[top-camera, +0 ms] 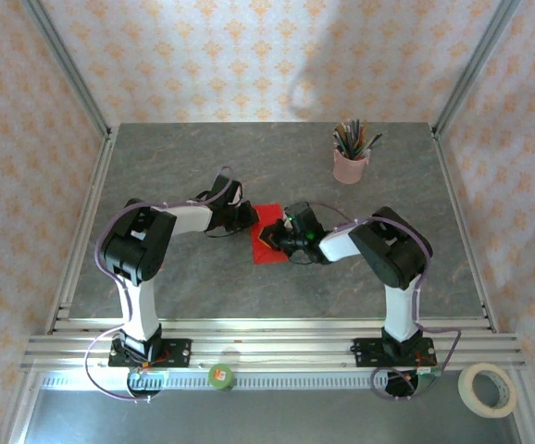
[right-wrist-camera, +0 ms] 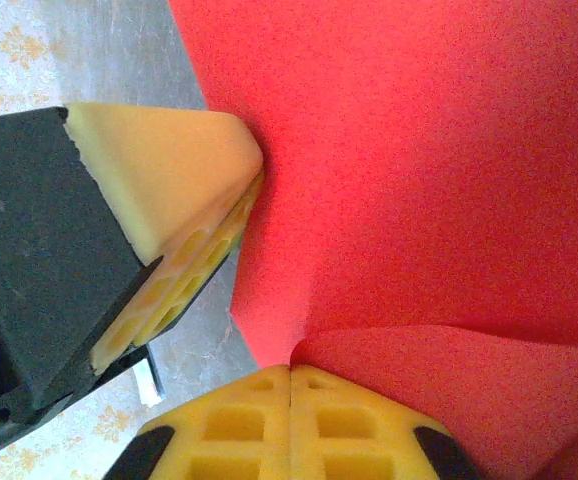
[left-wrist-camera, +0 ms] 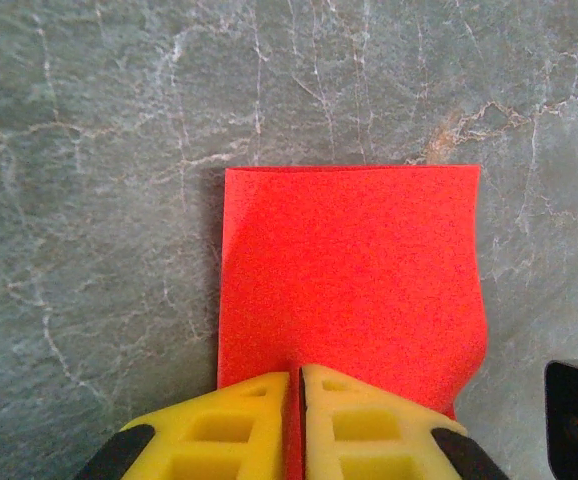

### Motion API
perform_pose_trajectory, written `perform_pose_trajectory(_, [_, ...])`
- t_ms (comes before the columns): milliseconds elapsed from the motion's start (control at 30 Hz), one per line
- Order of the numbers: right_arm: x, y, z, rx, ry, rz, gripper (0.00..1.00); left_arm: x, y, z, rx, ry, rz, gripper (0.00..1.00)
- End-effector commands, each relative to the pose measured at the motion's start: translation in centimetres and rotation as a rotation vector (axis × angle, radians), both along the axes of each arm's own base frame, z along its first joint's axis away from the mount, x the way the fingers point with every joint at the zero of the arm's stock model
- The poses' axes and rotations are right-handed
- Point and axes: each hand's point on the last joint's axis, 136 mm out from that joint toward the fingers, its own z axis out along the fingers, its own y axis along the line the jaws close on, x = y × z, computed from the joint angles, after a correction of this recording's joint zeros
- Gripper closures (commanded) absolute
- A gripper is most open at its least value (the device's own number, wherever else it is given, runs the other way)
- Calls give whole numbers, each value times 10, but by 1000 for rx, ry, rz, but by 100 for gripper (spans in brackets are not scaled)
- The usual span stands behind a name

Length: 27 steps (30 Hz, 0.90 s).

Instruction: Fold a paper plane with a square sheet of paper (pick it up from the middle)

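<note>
The square sheet of paper is bright red and sits at the table's middle between both grippers. In the left wrist view the paper hangs flat over the grey table. My left gripper is slightly open at its near edge, with a red strip showing between the yellow fingers. In the top view the left gripper is at the sheet's left side and the right gripper is over its middle. My right gripper is shut, pinching a fold of the paper at its tips. The left gripper's fingers press the sheet from the left.
A pink pencil cup with several pencils stands at the back right. A tape roll and a small green object lie by the near rail. Metal frame posts edge the grey table.
</note>
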Motion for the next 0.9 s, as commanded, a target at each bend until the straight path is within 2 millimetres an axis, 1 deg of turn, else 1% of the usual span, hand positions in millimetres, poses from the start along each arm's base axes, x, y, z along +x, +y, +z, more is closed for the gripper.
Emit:
perform_pose_trajectory(0, [-2, -4, -12, -32, 20, -21, 100, -19, 9, -28, 84, 80, -7, 84])
perform_pose_trajectory(67, [-3, -6, -17, -50, 33, -26, 100, -13, 5, -16, 68, 56, -12, 83])
perform_pose_trajectory(167, [-4, -9, -24, -75, 48, -27, 100, -4, 0, 7, 42, 8, -15, 82])
perform_pose_trajectory(200, [-5, -10, -24, -77, 50, -28, 100, 1, -2, 25, 24, -32, -11, 81])
perform_pose_trajectory(233, [-5, -10, -25, -79, 50, -27, 100, 2, -3, 34, 14, -52, -11, 80])
perform_pose_trajectory(267, [-5, -10, -24, -78, 50, -27, 100, 2, -3, 41, 7, -65, -10, 79])
perform_pose_trajectory(333, [-4, -9, -22, -75, 44, -26, 100, -1, -3, 45, 1, -74, -8, 78])
perform_pose_trajectory(400, [-4, -8, -20, -72, 40, -24, 100, -7, -3, 37, 3, -54, -12, 79])
perform_pose_trajectory(467, [-3, -7, -18, -62, 34, -20, 100, -13, -3, 23, 11, -21, -21, 80])
perform_pose_trajectory(600, [-2, -5, -12, -47, 23, -14, 100, -22, -9, 5, 13, 23, -36, 83])
perform_pose_trajectory(667, [-2, -4, -10, -39, 17, -12, 100, -24, -4, -5, 46, 49, -25, 85])
perform_pose_trajectory(700, [-2, -3, -8, -35, 11, -12, 100, -24, -3, -6, 54, 50, -18, 86])
perform_pose_trajectory(733, [-1, -3, -6, -29, 8, -12, 100, -27, -1, -19, 71, 79, -14, 87])
perform_pose_trajectory(867, [-1, -1, -1, -6, -3, -12, 100, -31, 4, -28, 94, 102, 3, 87])
